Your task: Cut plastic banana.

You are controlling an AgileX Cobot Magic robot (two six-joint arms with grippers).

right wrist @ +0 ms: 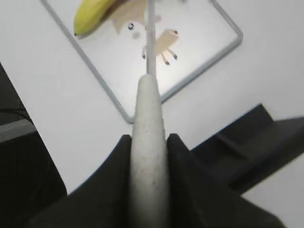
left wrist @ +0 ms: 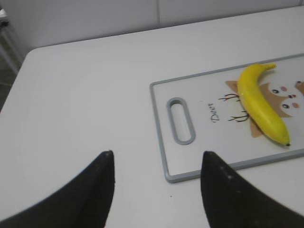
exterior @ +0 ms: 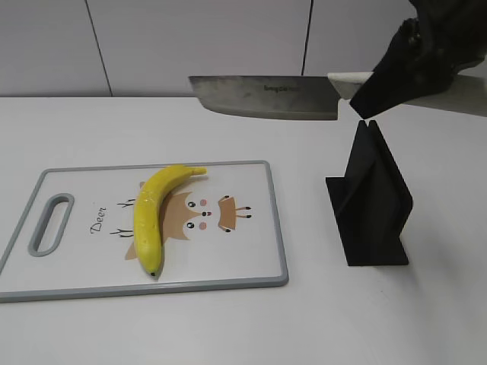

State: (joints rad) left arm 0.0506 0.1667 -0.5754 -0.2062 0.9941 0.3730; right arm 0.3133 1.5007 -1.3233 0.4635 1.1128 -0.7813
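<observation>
The plastic banana (exterior: 154, 214) lies whole on the cutting board (exterior: 251, 266), glossy yellow, stem tip to the far right, dark end towards the front. It also shows in the left wrist view (left wrist: 261, 102) and the right wrist view (right wrist: 92, 16). My right gripper (exterior: 364, 95) is shut on the pale handle of a knife (exterior: 266, 96), held level in the air above the board's far right and the stand. In the right wrist view the handle (right wrist: 149, 156) sits between the jaws. My left gripper (left wrist: 156, 159) is open and empty, left of the board.
A black knife stand (exterior: 373, 205) stands on the table to the right of the board; it also shows in the right wrist view (right wrist: 251, 142). The board has a grey handle slot (exterior: 50, 223) at its left end. White wall panels are behind.
</observation>
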